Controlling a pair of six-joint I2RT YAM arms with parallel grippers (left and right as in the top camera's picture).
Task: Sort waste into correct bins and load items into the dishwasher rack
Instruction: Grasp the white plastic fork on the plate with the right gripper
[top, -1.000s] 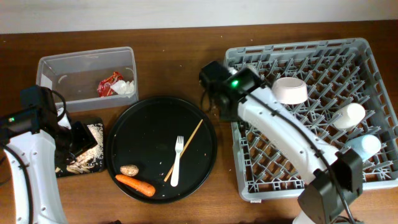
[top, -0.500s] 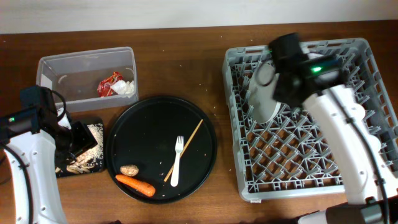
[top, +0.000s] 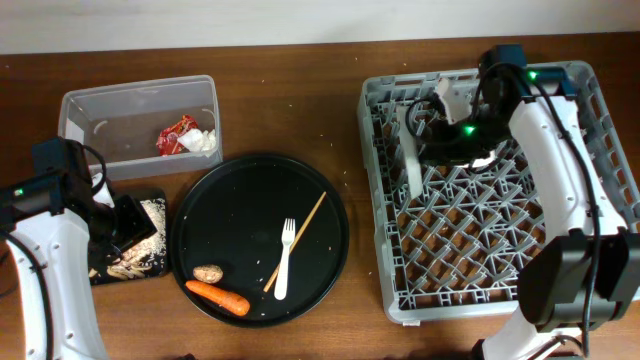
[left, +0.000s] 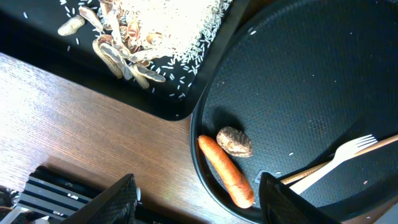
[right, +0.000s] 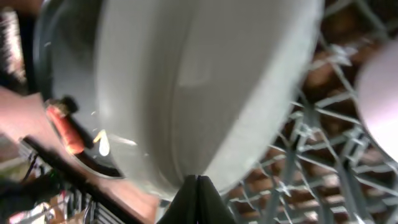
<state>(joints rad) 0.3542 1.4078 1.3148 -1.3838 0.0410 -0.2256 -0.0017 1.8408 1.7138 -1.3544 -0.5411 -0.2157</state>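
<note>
My right gripper (top: 440, 137) is shut on the rim of the wide pale-grey plate (top: 410, 160) and holds it on edge over the left part of the grey dishwasher rack (top: 480, 270). The plate (right: 205, 81) fills the right wrist view, with the shut fingers (right: 198, 182) at its lower rim. A whitish-pink bowl (right: 382, 93) shows at the right edge of that view. My left gripper (left: 199, 208) is open and empty, above the table by the orange carrot (left: 225, 171). The carrot (top: 217, 297) and white fork (top: 286, 258) lie on the round black tray (top: 230, 190).
The clear tub (top: 100, 110) holds the red wrapper (top: 175, 133) and white tissue (top: 203, 141). The shallow black tray (top: 100, 272) holds rice and brown scraps (left: 130, 37). A brown lump (left: 234, 141) and a wooden stick (top: 305, 228) lie on the round tray.
My right arm swung right from the rack's left edge over the rack, carrying the grey plate, which has turned on edge. The left arm has not moved.
</note>
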